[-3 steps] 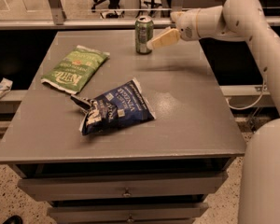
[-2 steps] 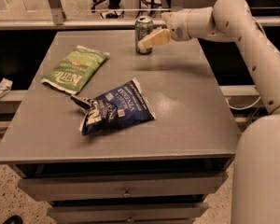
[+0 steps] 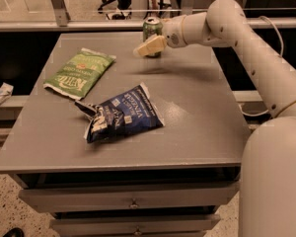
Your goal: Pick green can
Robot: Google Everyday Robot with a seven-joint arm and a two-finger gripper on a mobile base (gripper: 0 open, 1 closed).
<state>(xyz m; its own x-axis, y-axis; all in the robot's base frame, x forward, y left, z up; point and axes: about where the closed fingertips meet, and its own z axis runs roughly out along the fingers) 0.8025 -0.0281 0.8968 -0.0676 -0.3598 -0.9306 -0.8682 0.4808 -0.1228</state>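
The green can stands upright near the far edge of the grey table, its silver top showing. My gripper reaches in from the right at the end of the white arm. It is right at the can, and its pale tip covers the can's lower front. The can's base shows just below it.
A flat green chip bag lies at the table's left. A crumpled dark blue chip bag lies near the middle. A rail runs behind the far edge. Drawers sit below the front edge. My white base stands at the right.
My gripper has moved left, from just right of the can to over its lower front. The can and both bags have stayed in place.
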